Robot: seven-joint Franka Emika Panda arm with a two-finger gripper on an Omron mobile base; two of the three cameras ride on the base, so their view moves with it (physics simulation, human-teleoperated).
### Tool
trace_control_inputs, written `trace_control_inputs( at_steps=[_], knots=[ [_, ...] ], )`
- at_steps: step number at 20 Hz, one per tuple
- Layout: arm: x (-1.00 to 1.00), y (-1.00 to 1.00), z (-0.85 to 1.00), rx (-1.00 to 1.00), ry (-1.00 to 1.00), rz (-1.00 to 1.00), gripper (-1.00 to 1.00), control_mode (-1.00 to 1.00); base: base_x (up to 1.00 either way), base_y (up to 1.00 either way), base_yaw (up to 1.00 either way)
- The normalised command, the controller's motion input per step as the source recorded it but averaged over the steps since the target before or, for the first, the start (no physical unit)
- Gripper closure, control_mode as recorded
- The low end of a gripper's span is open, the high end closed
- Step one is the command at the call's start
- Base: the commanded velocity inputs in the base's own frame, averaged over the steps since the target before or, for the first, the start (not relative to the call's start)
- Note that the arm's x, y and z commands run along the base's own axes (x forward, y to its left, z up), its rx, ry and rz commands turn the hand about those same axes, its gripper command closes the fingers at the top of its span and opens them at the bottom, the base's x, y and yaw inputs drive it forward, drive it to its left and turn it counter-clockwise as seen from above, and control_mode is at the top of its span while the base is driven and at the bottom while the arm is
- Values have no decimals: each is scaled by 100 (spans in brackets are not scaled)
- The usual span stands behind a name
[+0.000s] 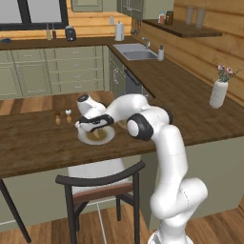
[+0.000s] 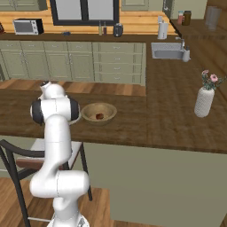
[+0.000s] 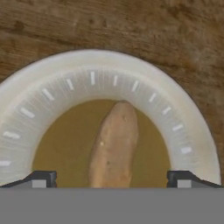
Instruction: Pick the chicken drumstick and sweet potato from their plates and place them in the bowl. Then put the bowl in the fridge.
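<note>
The sweet potato (image 3: 113, 146), a pale tan-orange oval, lies on a white plate (image 3: 52, 83) with a tan centre. My gripper (image 3: 111, 178) hangs just above it, open, one fingertip on each side of the potato. From the left base view the gripper (image 1: 95, 125) sits low over that plate (image 1: 108, 138) on the wooden counter, and a bit of sweet potato (image 1: 97, 135) shows under it. In the right base view the wooden bowl (image 2: 99, 113) stands to the right of my arm, with the dark reddish drumstick (image 2: 99, 116) lying inside it.
Two small shakers (image 1: 63, 116) stand on the counter left of the plate. A black chair (image 1: 97, 183) is tucked below the counter's front edge. A white vase with flowers (image 1: 219, 90) stands far right. A sink (image 1: 135, 51) is set in the back counter.
</note>
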Motion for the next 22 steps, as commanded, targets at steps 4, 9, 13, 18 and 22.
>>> trace_control_inputs(
  at_steps=[4,9,13,18,22],
  knots=[
    [0,-1,-30,0,1,0,-100,-100,0,0,0],
    [8,-2,-24,0,0,0,-100,-100,0,0,0],
    [0,-17,-32,0,3,-2,-100,-100,0,0,0],
    [0,-20,-26,0,3,-2,100,-100,0,0,0],
    [0,-36,-14,1,0,-1,100,-100,0,0,0]
  ],
)
